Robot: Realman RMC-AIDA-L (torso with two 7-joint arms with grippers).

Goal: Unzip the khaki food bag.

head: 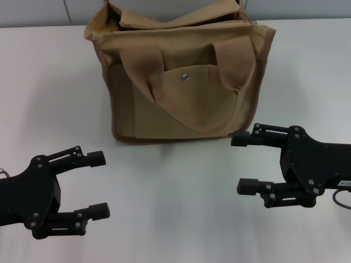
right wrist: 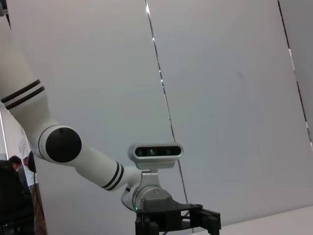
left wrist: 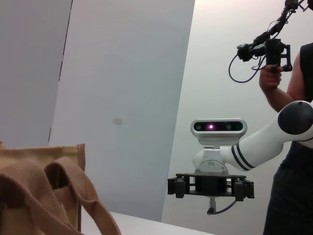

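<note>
The khaki food bag (head: 164,109) stands upright on the white table (head: 175,186) at the back centre. Its front pocket carries a metal snap (head: 184,77), and its near strap handle (head: 151,68) hangs down over the front. The top edge is rumpled, so I cannot tell how the zipper stands. My left gripper (head: 101,184) is open and empty at the front left, well short of the bag. My right gripper (head: 240,162) is open and empty at the front right, just in front of the bag's lower right corner. The bag also shows in the left wrist view (left wrist: 39,196).
The left wrist view shows the right arm's gripper (left wrist: 210,186) and a person (left wrist: 293,147) holding a device behind it. The right wrist view shows the left arm's gripper (right wrist: 176,223). A pale wall (head: 44,11) runs behind the table.
</note>
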